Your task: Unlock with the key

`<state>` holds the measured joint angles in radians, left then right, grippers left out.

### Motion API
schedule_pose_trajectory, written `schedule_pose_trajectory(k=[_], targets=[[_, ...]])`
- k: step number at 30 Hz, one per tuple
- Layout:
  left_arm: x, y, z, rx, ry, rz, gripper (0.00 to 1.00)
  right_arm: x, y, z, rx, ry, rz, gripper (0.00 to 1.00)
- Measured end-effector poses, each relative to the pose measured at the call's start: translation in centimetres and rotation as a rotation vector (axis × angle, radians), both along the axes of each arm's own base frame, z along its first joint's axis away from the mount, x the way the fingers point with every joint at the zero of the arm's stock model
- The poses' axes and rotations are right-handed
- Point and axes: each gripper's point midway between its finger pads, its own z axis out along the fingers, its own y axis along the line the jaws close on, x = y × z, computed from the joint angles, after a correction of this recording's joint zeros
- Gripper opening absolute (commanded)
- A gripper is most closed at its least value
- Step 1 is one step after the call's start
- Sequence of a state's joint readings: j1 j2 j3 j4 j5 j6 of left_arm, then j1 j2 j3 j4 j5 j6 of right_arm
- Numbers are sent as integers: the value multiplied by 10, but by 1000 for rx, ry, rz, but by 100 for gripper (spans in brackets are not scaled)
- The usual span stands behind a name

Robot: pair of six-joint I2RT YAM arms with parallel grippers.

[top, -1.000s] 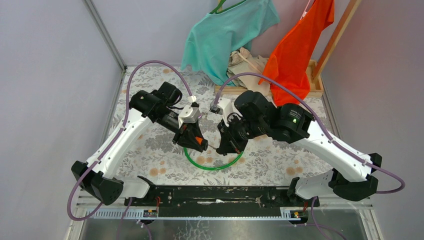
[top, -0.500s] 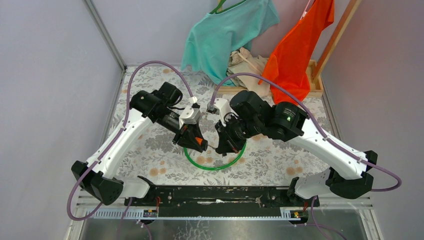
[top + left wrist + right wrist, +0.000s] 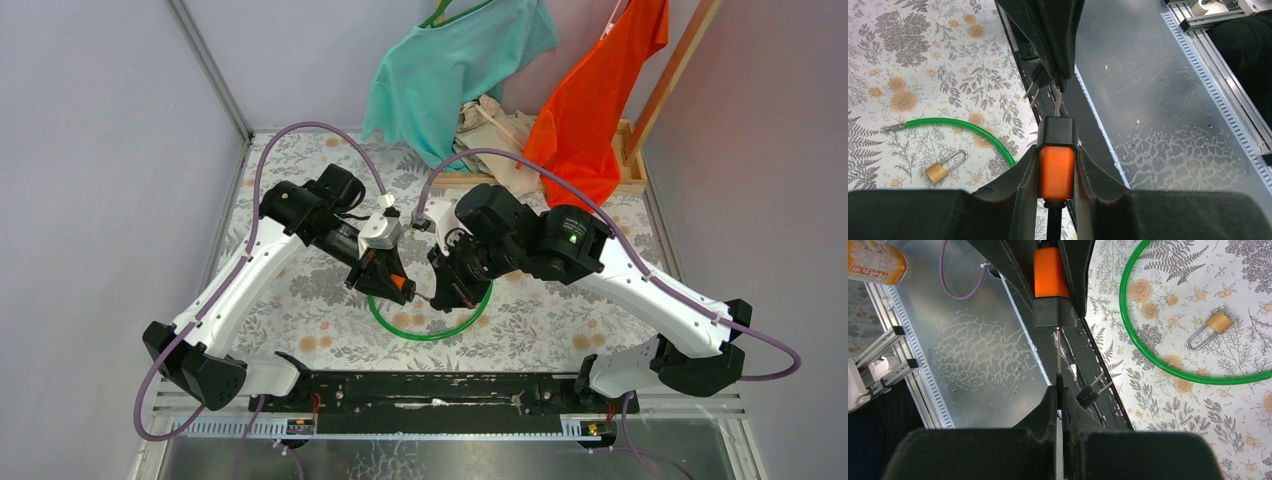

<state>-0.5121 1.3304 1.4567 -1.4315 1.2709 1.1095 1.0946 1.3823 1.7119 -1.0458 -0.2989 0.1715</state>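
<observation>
My left gripper is shut on the orange padlock, whose black end faces my right gripper. The padlock also shows in the top view and in the right wrist view. My right gripper is shut on the black head of the key. The key's thin silver blade points straight at the black end and its tip meets it; how deep it sits is hidden. Two like black-headed keys dangle beside my right fingers. Both grippers hover above the table near its front edge.
A green cable lies looped on the floral table under the grippers. A small brass padlock lies inside the loop. Teal and orange garments hang at the back by a wooden rack. The black rail runs along the front.
My right arm has barely moved, keeping the key's tip at the padlock's black end. My left arm has held still.
</observation>
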Motion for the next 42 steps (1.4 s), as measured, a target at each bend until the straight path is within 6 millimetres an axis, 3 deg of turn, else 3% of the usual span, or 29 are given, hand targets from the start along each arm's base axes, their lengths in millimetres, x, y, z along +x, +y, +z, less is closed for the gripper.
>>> schedule_pose_trajectory(k=[42], targets=[[-2, 2, -12, 59, -34, -6, 0, 1, 8, -5, -23, 6, 8, 0]])
